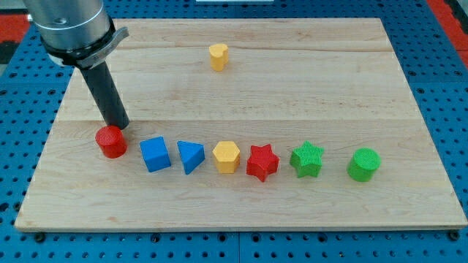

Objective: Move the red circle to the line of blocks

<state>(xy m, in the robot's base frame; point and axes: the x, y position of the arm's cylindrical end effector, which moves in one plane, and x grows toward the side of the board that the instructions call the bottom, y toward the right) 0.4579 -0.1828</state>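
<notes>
**Red circle at the left end of the row, tip just behind it**

The wooden board [241,212] lay on a blue pegboard table [14,146], and a broad bare strip ran along its bottom edge, below the blocks. Above that strip a row of blocks crossed the board, curving gently. From the view's left it held the red circle [111,141], a blue cube [155,154], a blue triangle [191,156], a yellow hexagon [227,156], a red star [262,162], a green star [307,159] and a green circle [363,164].

The red circle stood upright on its flat base, round, with no long axis to speak of. It sat near the board's left edge, slightly above the row and a small gap from the blue cube.

My tip [120,126] rested just behind the red circle, at its upper right, apparently touching it. The rod carried no gripper, so nothing was held.

Beyond lay open wood, with one yellow block [218,55], shape unclear, near the top edge.
</notes>
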